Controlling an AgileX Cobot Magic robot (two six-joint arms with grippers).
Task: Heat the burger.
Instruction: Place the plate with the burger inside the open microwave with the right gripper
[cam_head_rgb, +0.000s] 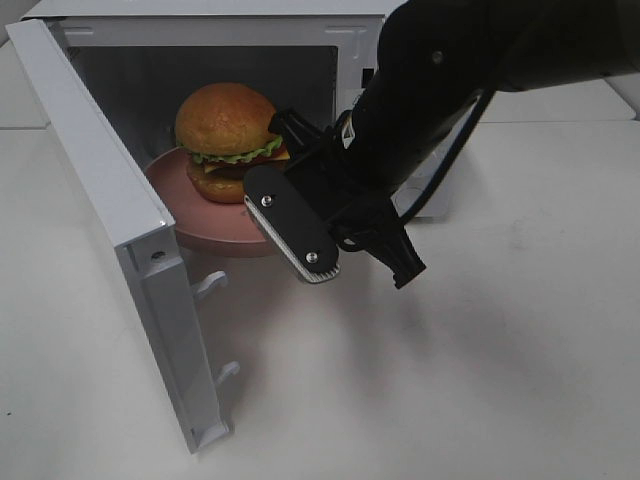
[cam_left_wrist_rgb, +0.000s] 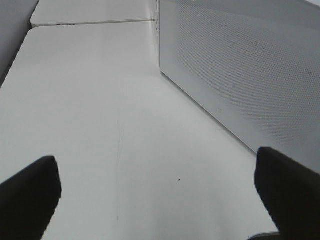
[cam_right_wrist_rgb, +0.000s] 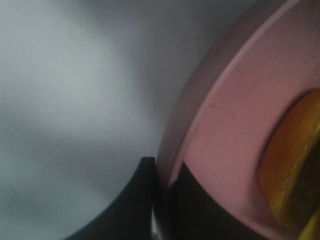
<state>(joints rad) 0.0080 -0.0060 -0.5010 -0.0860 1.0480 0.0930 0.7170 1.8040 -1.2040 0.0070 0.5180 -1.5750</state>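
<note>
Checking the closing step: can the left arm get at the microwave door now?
Probably yes: the left gripper hangs open beside the microwave door, only bare table between. Swinging it shut looks blocked, as the right gripper, shut on the pink plate, sits in the opening.

The burger (cam_head_rgb: 228, 135) is showing a glossy golden-brown bun, green lettuce, yellow cheese and a dark patty. The plate (cam_head_rgb: 185, 215) is showing plain pink. The microwave (cam_head_rgb: 200, 25) and the bench (cam_head_rgb: 500, 350) are showing white, the door (cam_left_wrist_rgb: 240, 60) is showing a fine dotted mesh, and the right gripper (cam_right_wrist_rgb: 162, 172) is showing black.
</note>
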